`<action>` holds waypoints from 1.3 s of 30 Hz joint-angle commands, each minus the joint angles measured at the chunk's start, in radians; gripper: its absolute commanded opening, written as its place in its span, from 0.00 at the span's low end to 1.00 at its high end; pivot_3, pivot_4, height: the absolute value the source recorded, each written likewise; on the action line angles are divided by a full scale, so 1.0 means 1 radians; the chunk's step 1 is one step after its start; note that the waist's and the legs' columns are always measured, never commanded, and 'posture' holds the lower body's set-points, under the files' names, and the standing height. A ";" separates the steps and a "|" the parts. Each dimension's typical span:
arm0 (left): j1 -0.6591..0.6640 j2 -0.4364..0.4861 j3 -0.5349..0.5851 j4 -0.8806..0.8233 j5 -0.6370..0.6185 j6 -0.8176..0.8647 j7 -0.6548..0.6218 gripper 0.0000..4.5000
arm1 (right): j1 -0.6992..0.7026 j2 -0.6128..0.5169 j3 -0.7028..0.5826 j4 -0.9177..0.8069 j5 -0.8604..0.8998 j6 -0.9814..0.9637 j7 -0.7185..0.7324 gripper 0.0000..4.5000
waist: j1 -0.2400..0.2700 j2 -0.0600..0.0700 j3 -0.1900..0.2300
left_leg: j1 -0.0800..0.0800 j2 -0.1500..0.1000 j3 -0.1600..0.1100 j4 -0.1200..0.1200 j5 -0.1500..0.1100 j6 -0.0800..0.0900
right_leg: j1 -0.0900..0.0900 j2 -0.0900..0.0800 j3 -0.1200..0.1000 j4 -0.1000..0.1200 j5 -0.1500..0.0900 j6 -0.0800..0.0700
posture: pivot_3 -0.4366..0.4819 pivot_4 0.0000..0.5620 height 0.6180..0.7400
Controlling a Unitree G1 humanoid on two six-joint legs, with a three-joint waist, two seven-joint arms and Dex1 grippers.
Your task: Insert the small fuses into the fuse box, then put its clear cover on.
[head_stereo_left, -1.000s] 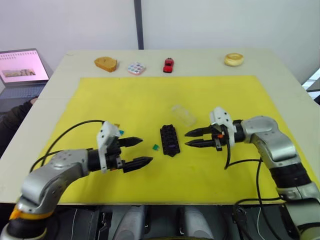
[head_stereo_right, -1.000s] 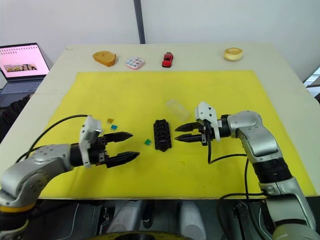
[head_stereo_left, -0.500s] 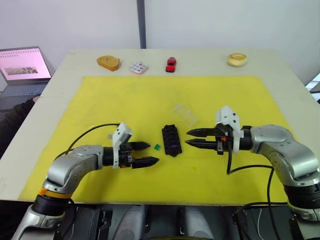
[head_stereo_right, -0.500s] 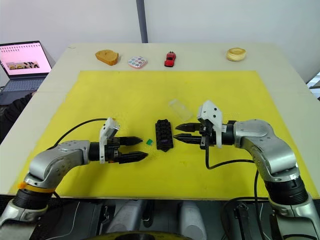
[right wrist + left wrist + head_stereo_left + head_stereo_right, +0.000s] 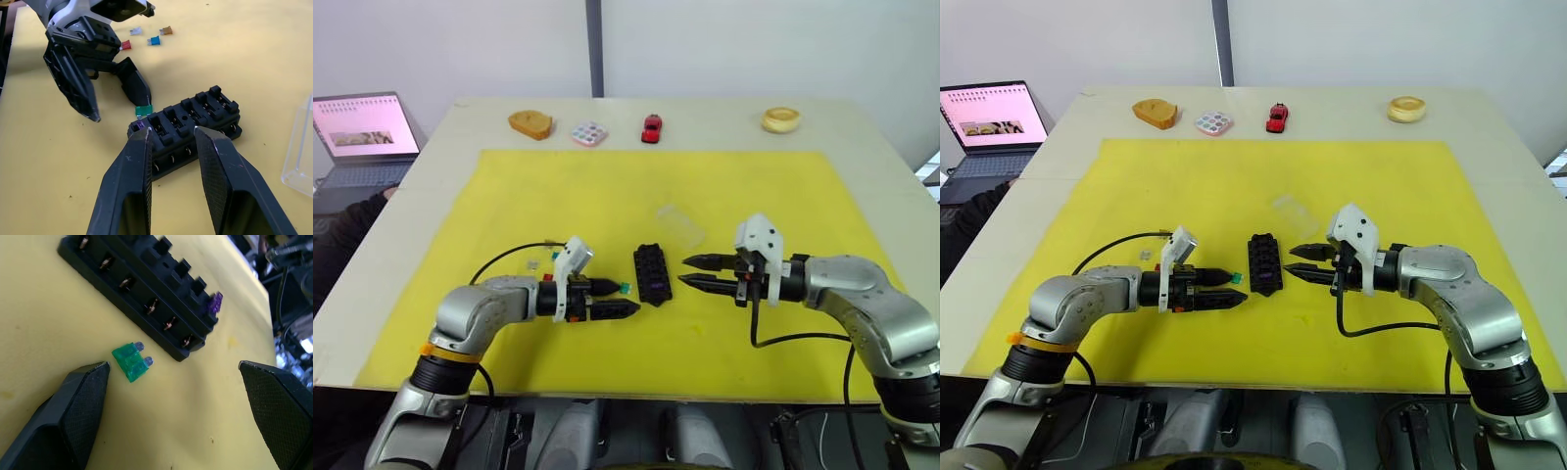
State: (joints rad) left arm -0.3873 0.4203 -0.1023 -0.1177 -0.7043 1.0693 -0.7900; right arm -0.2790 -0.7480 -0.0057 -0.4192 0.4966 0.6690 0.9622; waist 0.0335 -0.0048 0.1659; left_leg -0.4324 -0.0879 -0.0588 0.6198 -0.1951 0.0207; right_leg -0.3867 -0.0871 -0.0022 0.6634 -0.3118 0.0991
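1. Small green translucent blade fuse (image 5: 131, 362) lies flat on yellow mat (image 5: 607, 196), blades toward black slotted fuse box (image 5: 652, 275), just beside it.
2. Left gripper (image 5: 173, 409) nearer: spread wide, empty, one fingertip (image 5: 93, 377) nearly touching fuse, other well past it.
3. Left arm low, reaching toward box.
4. Right gripper (image 5: 171, 134) part-open, empty, at box's far side.

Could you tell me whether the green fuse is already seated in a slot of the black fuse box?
No, the green fuse lies flat on the yellow mat beside the fuse box, between the open fingers of the left gripper.
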 commanded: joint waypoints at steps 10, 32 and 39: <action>0.055 -0.118 0.080 0.190 0.034 0.007 0.136 0.12 | -0.024 0.002 0.002 0.006 -0.038 -0.041 -0.057 0.33 | 0.007 0.001 -0.003 | 0.000 -0.001 0.000 0.006 -0.003 0.004 | 0.003 -0.001 0.000 -0.001 0.000 0.000 | 0.48 0.27 1.00; 0.025 0.387 0.133 -0.145 -0.140 -0.022 -0.312 0.00 | -0.183 -0.046 -0.055 0.018 0.308 0.394 -0.024 0.33 | -0.041 -0.002 -0.001 | -0.004 -0.001 0.000 -0.005 -0.001 0.001 | -0.003 -0.001 0.000 -0.002 0.000 0.000 | 0.48 0.27 1.00; 0.013 0.582 -0.129 -0.167 0.049 -0.228 -0.621 0.00 | -0.150 -0.084 0.002 -0.039 0.309 0.389 -0.001 0.33 | -0.043 -0.001 0.000 | -0.009 0.000 0.000 -0.006 -0.001 0.001 | -0.008 -0.002 0.000 -0.004 -0.002 -0.003 | 0.48 0.27 1.00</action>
State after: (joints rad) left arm -0.3621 0.9899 -0.1945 -0.2887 -0.6963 0.8862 -1.3649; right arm -0.4299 -0.8233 -0.0029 -0.4258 0.8070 1.0806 0.9587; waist -0.0091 -0.0057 0.1654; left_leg -0.4420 -0.0882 -0.0584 0.6136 -0.1959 0.0214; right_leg -0.3946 -0.0887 -0.0020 0.6596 -0.3135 0.0957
